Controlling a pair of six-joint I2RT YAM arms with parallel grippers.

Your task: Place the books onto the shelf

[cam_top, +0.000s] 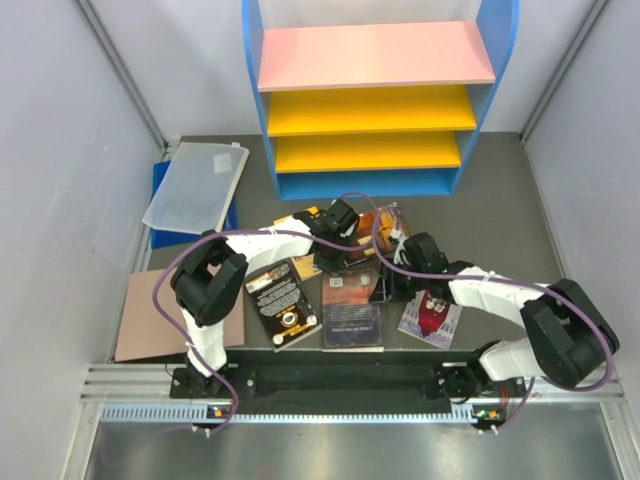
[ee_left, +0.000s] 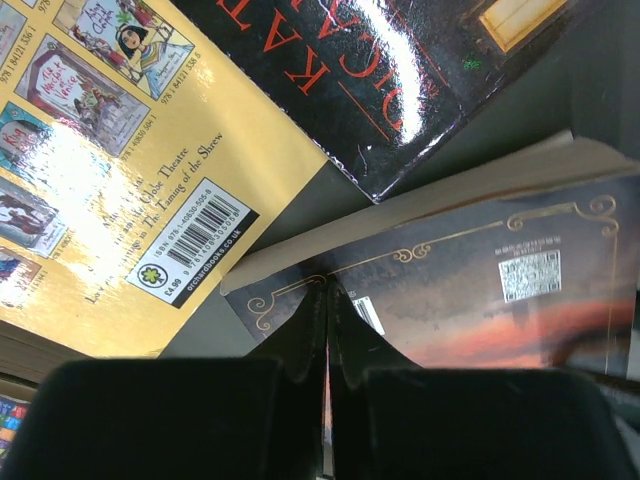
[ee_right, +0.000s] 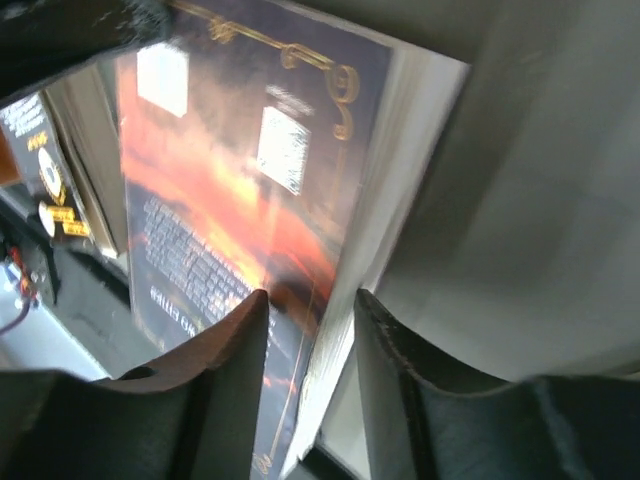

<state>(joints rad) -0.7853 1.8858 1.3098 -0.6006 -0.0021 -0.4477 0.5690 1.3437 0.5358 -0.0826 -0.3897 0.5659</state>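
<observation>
The left claw, its two black fingers pressed together, rests its tips on the back cover of a sunset-covered paperback, close to a corner trimmed with gold scrollwork. The right claw straddles a side edge of the same book. One finger lies on the orange-and-blue cover side and the other on the far side of the page block. Its jaws stand part-way apart, and the blurred wrist view does not settle whether they pinch the book.

Left of the left claw's tips lies a yellow paperback with a grid of small pictures and a barcode. Beyond the tips is a glossy black paperback with red lettering, one corner pointing toward the sunset cover.

From overhead, a black paperback with a gold emblem lies flat on the dark table, just left of the left claw and nearer the arm bases. A pale paperback with a dark-red figure lies on the near side of the right claw.

The blue-framed shelf, with a pink top board and two yellow boards, stands well beyond both claws at the table's far edge. All five books lie on the table, apart from it. A translucent folder on a blue board and a brown cardboard sheet lie well to the left of the left claw.
</observation>
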